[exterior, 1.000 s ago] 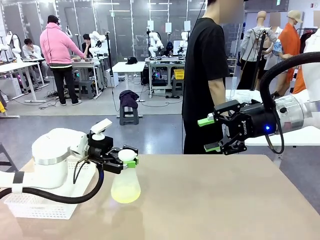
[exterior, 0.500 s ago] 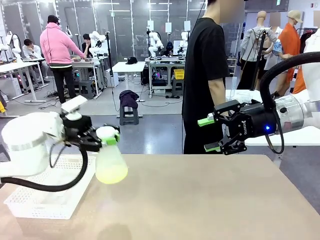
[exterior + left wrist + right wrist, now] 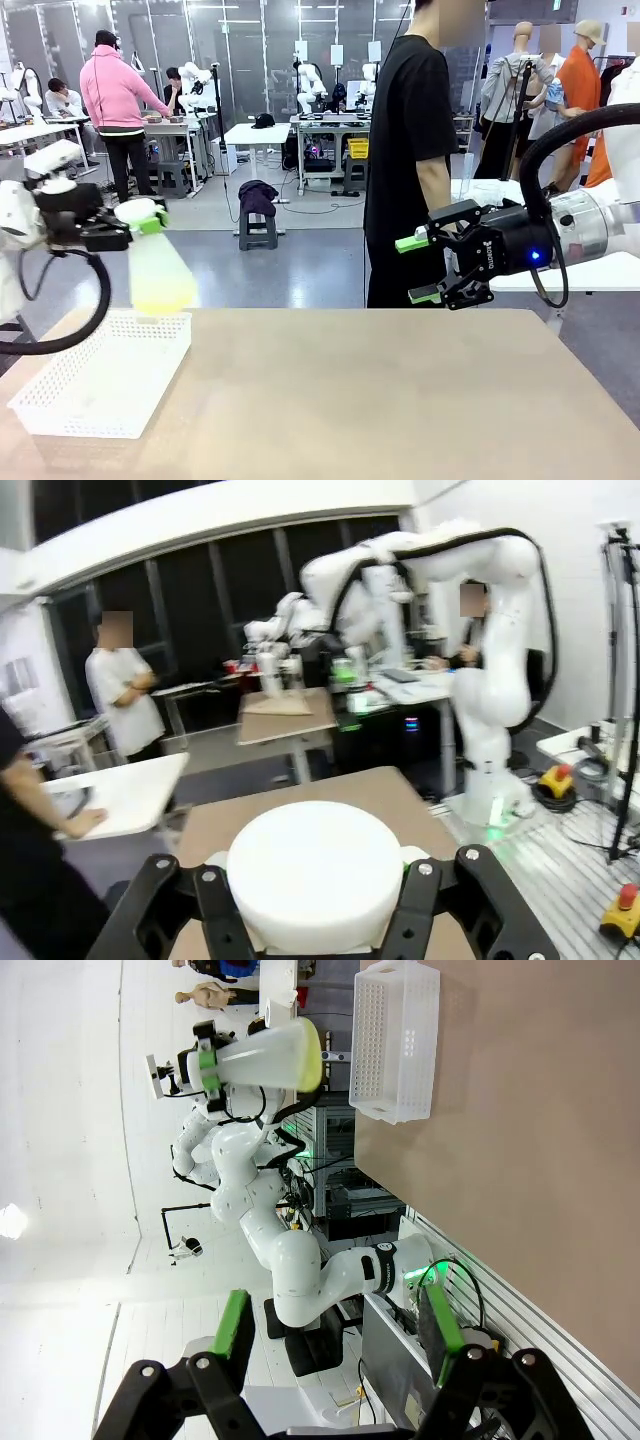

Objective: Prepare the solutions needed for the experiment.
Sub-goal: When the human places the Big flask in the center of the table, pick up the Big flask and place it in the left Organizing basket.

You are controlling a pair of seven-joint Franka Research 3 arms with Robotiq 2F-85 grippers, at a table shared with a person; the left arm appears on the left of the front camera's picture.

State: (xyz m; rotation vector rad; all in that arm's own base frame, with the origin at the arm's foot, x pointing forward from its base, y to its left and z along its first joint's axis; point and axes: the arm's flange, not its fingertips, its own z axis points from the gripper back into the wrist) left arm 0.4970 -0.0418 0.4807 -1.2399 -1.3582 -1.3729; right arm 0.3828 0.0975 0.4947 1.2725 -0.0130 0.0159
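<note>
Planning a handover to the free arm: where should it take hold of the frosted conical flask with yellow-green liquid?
Probably low on the body: the left claw already pinches the frosted conical flask at its narrow neck. The flask hangs upright above the white perforated basket, so the open right claw would come in level from the table's middle.

left arm (image 3: pixel 25 215): cut by left edge | flask (image 3: pixel 315 875): body visible below its top | basket (image 3: pixel 100 385): contents unclear

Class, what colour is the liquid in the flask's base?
Pale yellow-green liquid, clearest in the front view.
</note>
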